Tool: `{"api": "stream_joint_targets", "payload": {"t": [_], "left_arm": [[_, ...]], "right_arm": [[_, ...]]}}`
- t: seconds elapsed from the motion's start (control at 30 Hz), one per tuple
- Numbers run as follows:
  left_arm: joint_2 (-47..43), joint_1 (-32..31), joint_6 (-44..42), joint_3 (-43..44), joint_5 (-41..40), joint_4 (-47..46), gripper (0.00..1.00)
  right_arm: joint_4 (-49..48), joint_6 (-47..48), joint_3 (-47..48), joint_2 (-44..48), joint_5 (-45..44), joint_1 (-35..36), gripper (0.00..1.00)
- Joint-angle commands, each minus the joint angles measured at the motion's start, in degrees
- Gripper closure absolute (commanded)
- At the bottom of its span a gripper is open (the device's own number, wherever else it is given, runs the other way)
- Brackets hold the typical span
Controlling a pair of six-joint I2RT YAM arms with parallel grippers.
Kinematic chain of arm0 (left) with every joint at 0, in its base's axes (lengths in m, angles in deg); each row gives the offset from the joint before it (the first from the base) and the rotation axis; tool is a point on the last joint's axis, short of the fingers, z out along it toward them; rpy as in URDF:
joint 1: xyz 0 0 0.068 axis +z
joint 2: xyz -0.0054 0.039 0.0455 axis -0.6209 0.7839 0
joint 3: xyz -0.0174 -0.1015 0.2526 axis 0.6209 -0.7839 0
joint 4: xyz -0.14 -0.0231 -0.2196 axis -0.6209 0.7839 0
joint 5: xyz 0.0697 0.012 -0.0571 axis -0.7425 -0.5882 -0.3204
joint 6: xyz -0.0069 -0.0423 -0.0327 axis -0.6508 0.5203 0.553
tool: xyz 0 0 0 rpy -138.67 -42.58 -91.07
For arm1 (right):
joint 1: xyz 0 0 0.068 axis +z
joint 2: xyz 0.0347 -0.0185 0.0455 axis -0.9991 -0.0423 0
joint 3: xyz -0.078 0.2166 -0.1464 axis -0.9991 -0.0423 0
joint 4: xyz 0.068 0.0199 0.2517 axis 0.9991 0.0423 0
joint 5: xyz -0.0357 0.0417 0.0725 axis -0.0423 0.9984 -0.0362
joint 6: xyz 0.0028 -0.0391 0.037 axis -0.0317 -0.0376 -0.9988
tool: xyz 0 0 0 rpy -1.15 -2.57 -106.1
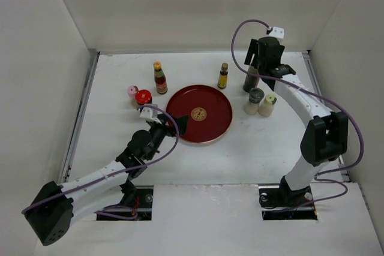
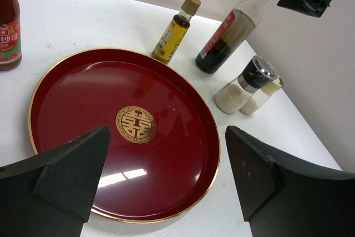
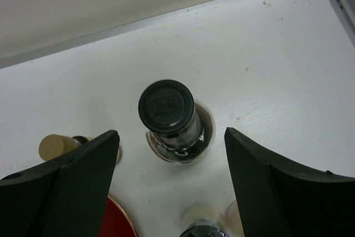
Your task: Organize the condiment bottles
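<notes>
My right gripper [image 1: 264, 58] hangs open above the tall dark bottle [image 1: 251, 80] at the back right. In the right wrist view its black cap [image 3: 166, 106] stands between the spread fingers, which do not touch it. A silver shaker [image 1: 256, 100] and a cream-topped shaker [image 1: 267, 105] stand just in front of that bottle. The small amber bottle [image 1: 223, 76] is left of it. On the left stand the yellow-capped red sauce bottle [image 1: 159, 77], a pink shaker [image 1: 132, 92] and a red-lidded jar [image 1: 143, 96]. My left gripper [image 1: 180, 125] is open and empty at the tray's left rim.
The round red tray [image 1: 210, 133] with a gold emblem lies mid-table with nothing on it; in the left wrist view its red face fills the space between my fingers. White walls enclose the table on the left, back and right.
</notes>
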Motion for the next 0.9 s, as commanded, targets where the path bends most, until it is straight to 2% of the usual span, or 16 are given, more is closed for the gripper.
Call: {"api": "stream_joint_targets", "payload": {"t": [0.0, 0.07, 0.2, 0.33, 0.37, 0.6, 0.87], "left_arm": [[0.1, 0.0, 0.8, -0.8, 0.8, -4.1, 0.15], [0.3, 0.4, 0.8, -0.8, 0.8, -4.1, 0.14], [0.6, 0.8, 0.8, -1.0, 0.8, -4.2, 0.14], [0.6, 1.3, 1.0, -1.4, 0.0, -4.8, 0.14], [0.8, 1.4, 1.0, -1.7, -0.3, -5.2, 0.14], [1.3, 1.6, 1.3, -2.0, -0.7, -6.2, 0.14], [-0.2, 2.3, 1.7, -2.4, -1.4, -6.2, 0.14]], "right_arm": [[-3.1, 2.7, 4.6, -1.7, -1.0, 0.1, 0.19], [-3.4, 3.5, 6.1, -3.2, -1.2, 0.1, 0.26], [-2.9, 4.4, 8.7, -5.9, -1.9, 0.2, 0.47], [-4.1, 4.1, 8.2, -5.3, -4.2, 0.1, 0.74], [-5.5, 4.1, 7.5, -4.1, -4.9, 0.2, 0.77], [-10.1, 8.4, 7.3, 7.5, -8.6, 1.3, 0.83], [-9.6, 15.6, 10.5, 16.4, -11.8, 10.3, 0.84]]}}
